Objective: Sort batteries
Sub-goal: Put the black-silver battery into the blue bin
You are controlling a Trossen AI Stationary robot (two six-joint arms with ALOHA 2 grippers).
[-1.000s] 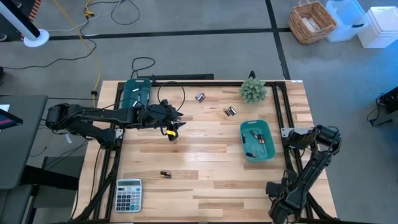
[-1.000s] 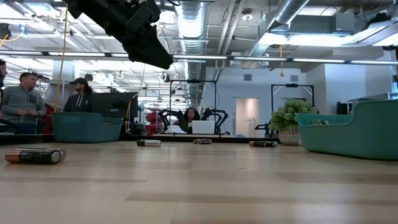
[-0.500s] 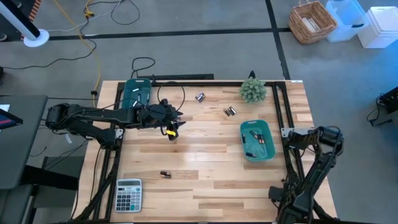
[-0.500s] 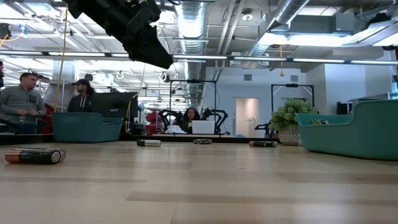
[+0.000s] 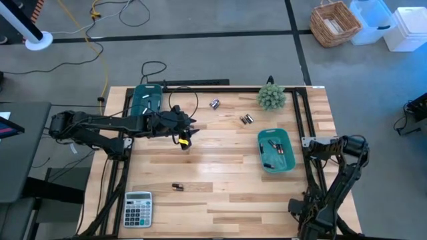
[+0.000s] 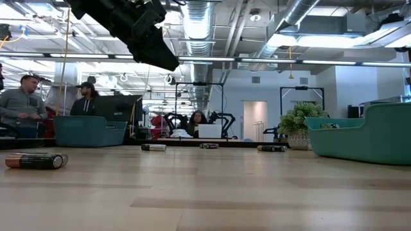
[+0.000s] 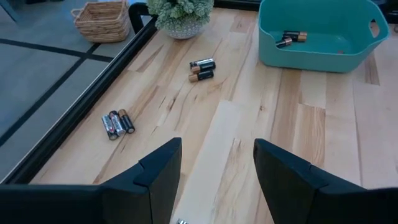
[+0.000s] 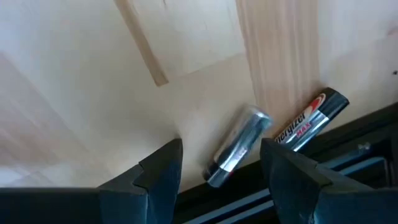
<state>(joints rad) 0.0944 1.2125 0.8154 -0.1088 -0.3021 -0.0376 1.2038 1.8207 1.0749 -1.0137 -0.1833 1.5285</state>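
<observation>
Small silver and dark batteries lie on the wooden table: one group point(image 5: 214, 103) and another point(image 5: 247, 119) at the far side, and two batteries point(image 5: 177, 187) near the front. Two more batteries point(image 8: 239, 146) lie against the dark frame rail point(image 8: 348, 155) at the near right edge. My right gripper point(image 8: 221, 180) stands open over them, fingers pointing down, touching nothing I can see. My left gripper point(image 5: 185, 142) hangs open above the table's left middle, with nothing between its fingers point(image 7: 217, 149). The right teal bin point(image 5: 276, 150) holds a few batteries point(image 7: 289, 38).
A second teal bin point(image 5: 147, 100) stands at the far left. A small potted plant point(image 5: 271, 97) is at the far right and a grey calculator point(image 5: 138, 208) at the near left corner. People stand in the room behind point(image 6: 22, 102).
My right gripper has moved a little toward the table's near right corner and tipped further downward, staying open. The batteries have not moved.
</observation>
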